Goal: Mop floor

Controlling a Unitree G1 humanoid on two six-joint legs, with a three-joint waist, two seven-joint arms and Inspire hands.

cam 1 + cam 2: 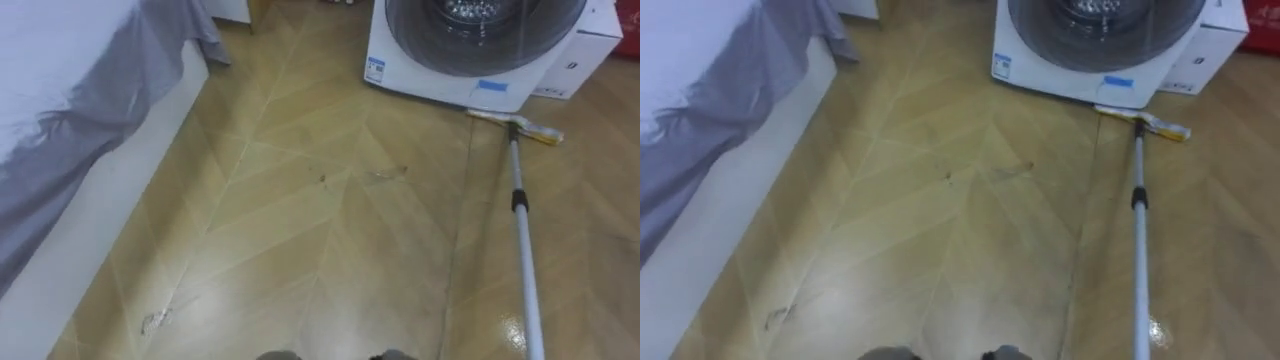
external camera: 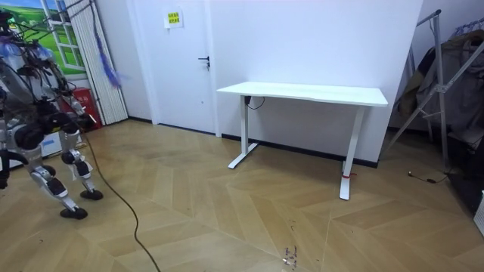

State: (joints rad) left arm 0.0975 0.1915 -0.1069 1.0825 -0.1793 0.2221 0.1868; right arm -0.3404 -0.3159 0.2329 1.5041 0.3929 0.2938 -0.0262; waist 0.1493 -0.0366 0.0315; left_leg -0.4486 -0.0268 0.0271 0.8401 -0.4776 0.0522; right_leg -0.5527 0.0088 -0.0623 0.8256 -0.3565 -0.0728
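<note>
Left eye view: mop (image 1: 520,215) head beside washing machine (image 1: 430,75); hand (image 2: 29,137) grip cannot tell.

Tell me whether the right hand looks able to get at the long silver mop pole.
Probably yes: the long silver mop pole runs to the eye view's lower right, the robot's right side, with nothing lying across it.

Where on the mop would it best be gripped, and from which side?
Probably the bare pole nearer than its dark collar, from above, fingers wrapping across it: it runs straight, slim and unobstructed, while the head sits by the washing machine.
</note>
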